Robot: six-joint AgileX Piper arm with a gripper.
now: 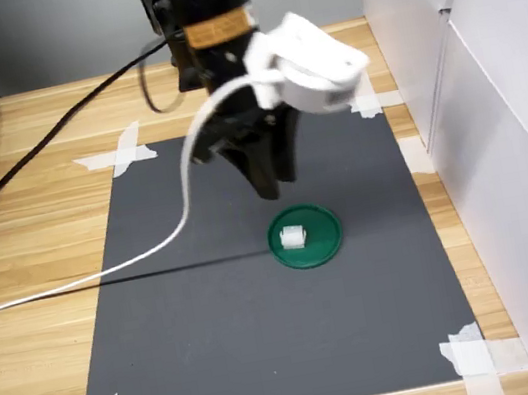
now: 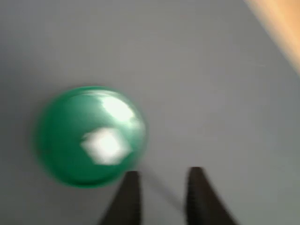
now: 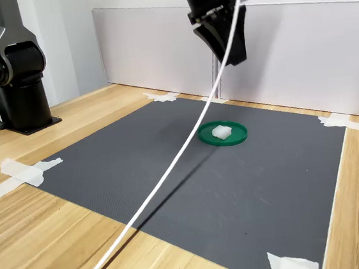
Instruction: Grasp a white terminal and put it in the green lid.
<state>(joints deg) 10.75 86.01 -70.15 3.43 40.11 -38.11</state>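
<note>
Item 1, my gripper: raised above the grey mat, well clear of everything on it. In the wrist view the two dark fingers stand a narrow gap apart with bare mat showing between them; nothing is held. In the first exterior view the fingertips hang just behind the lid; in the second exterior view the gripper sits high over the mat against the pale back panel.

Item 2, the white terminal: one small white block, lying inside the green lid, roughly at its middle. It shows as a blurred white patch in the wrist view and as a pale cube in the second exterior view.

Item 3, the green lid: flat round disc with a low rim, resting on the mat, towards the first exterior view's right of centre. Seen also in the wrist view and the second exterior view.

Item 4, the mat: dark grey sheet, taped at its corners with white tape strips to the wooden worktop.

Item 5, a white cable: runs from my wrist across the mat to the first exterior view's left edge.

Item 6, a black stand: on the worktop at the second exterior view's left, well apart from the lid.
</note>
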